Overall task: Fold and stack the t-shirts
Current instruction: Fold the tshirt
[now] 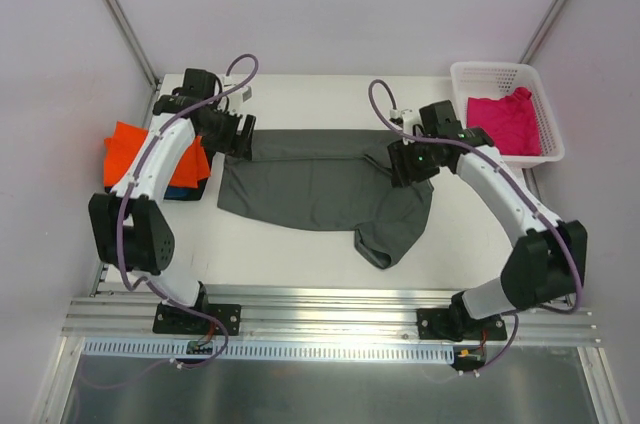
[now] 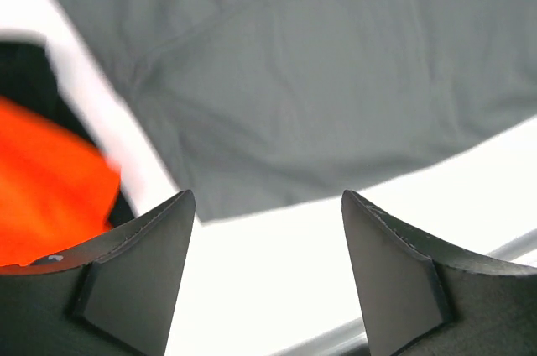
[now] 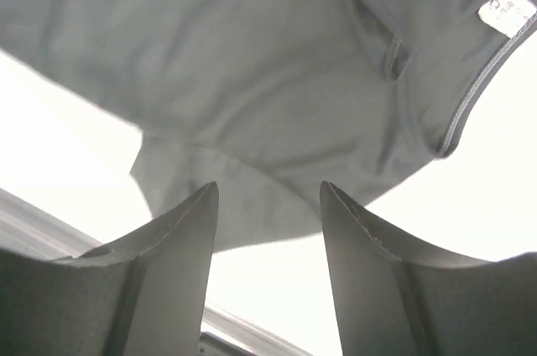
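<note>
Grey t-shirt [image 1: 320, 184] spread, label [image 3: 508, 12] illegible; left end effector [image 2: 267, 196], right end effector [image 3: 268, 186] released.

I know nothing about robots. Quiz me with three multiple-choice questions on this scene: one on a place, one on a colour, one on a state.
1. Where is the pink shirt? A) in the white basket B) under the left arm C) on the floor
2. What colour is the shirt spread between the arms? A) blue B) dark grey C) orange
3. How do the left gripper and right gripper stand? A) both shut on cloth B) both open, empty C) one gripping the basket
Answers: 1 A, it lies crumpled inside the basket; 2 B, the overhead view shows it grey; 3 B, each wrist view shows jaws apart with nothing between.
</note>
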Robot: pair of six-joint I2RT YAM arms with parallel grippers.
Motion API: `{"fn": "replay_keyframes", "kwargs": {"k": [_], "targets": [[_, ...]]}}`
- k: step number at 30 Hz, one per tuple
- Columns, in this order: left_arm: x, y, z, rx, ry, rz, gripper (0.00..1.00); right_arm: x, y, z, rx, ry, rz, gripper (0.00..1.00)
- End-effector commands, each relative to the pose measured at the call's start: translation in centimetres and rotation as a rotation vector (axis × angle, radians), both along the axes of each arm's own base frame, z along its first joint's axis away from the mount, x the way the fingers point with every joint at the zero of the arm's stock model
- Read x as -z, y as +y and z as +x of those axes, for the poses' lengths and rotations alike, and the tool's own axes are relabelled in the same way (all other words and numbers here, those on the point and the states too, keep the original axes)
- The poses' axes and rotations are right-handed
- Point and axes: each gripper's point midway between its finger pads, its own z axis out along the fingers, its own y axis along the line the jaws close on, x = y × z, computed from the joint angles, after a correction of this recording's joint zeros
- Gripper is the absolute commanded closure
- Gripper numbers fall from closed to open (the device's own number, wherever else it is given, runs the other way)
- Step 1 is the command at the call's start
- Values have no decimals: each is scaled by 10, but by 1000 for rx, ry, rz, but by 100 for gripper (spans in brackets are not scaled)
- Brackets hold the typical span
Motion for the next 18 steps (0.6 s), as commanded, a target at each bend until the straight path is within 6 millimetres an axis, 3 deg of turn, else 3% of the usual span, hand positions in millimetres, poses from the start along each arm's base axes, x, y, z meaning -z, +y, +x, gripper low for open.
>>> {"fn": "replay_keyframes", "kwargs": {"k": [1, 5, 10, 13, 18], "targets": [[-9, 15, -61, 22, 89, 77, 29, -12, 4, -37, -65, 11, 38, 44], [-4, 22, -102, 24, 198, 96, 27, -10, 5, -68, -111, 64, 37, 44], [25, 31, -138, -3, 337, 124, 27, 0, 7, -99, -225, 63, -31, 44], [43, 44, -140, -61, 402, 152, 28, -4, 13, -97, -258, 25, -42, 43], [59, 59, -127, -145, 449, 136, 32, -10, 31, -72, -289, -19, -34, 43]]}}
